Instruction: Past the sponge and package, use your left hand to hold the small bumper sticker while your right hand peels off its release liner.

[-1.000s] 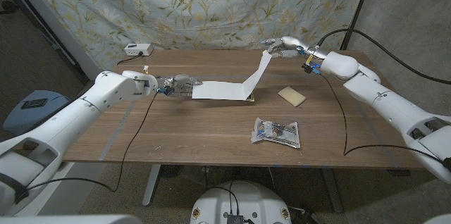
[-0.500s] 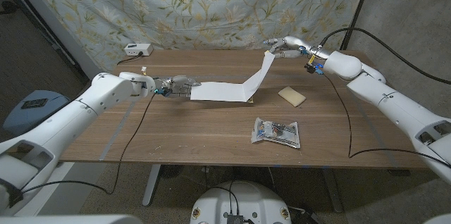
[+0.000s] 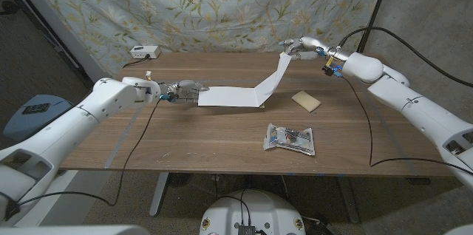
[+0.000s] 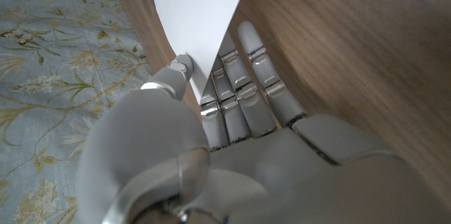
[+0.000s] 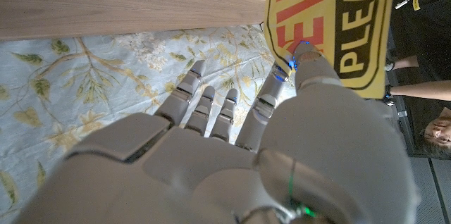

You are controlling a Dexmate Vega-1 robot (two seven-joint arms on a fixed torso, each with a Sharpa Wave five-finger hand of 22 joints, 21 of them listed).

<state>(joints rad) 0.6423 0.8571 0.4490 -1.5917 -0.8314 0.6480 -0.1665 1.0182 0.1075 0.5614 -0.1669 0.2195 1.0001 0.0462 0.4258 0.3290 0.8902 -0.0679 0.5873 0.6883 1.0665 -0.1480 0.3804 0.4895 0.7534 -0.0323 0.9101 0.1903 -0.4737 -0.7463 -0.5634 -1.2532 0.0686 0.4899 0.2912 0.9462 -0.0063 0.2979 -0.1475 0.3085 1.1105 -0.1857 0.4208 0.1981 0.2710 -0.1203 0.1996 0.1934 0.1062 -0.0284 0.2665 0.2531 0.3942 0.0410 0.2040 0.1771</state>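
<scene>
The bumper sticker's white sheet [image 3: 229, 96] is held up above the table beyond the sponge [image 3: 306, 100] and the package [image 3: 290, 138]. My left hand [image 3: 185, 89] pinches its left end between thumb and fingers; the left wrist view shows this hand [image 4: 211, 132] on the white sheet [image 4: 204, 13]. From a fold at the sheet's right end a strip [image 3: 275, 76] rises to my right hand [image 3: 301, 46], which pinches its top. That strip looks white in the head view. In the right wrist view my right hand [image 5: 232, 146] pinches its yellow face [image 5: 338, 20], printed in red and black.
A small white box [image 3: 143, 52] sits at the table's [image 3: 185, 139] far left corner. A floral curtain [image 3: 222, 6] hangs right behind the table. A person [image 5: 437, 129] shows at the edge of the right wrist view.
My right hand has drifted slightly rightward with the raised strip still pinched. The left hand and the sheet have drifted slightly leftward.
</scene>
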